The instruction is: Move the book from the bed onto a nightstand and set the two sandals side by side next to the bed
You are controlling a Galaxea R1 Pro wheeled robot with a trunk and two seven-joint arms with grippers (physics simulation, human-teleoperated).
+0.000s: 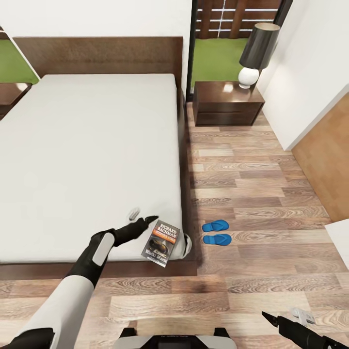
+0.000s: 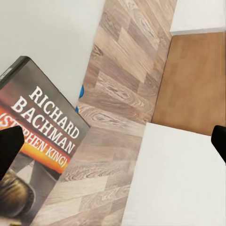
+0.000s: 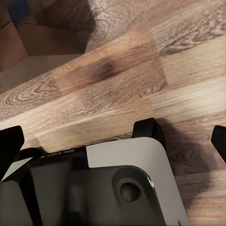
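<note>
The book [image 1: 161, 243], dark with white "RICHARD BACHMAN" lettering and an orange band, lies on the near right corner of the bed [image 1: 87, 155], its lower end reaching the mattress edge. My left gripper [image 1: 144, 215] hovers open just beside the book's upper left corner, holding nothing. In the left wrist view the book [image 2: 37, 141] sits by one fingertip [image 2: 9, 150]. Two blue sandals [image 1: 216, 232] lie side by side on the floor right of the bed's corner. My right gripper [image 1: 286, 317] hangs open low over the floor, empty. A nightstand [image 1: 228, 103] stands right of the headboard.
A lamp [image 1: 257, 53] with a dark shade stands on the right nightstand. A second nightstand [image 1: 12, 94] shows left of the bed. A white wall [image 1: 310, 72] bounds the floor strip on the right. My base [image 3: 94, 188] is under the right gripper.
</note>
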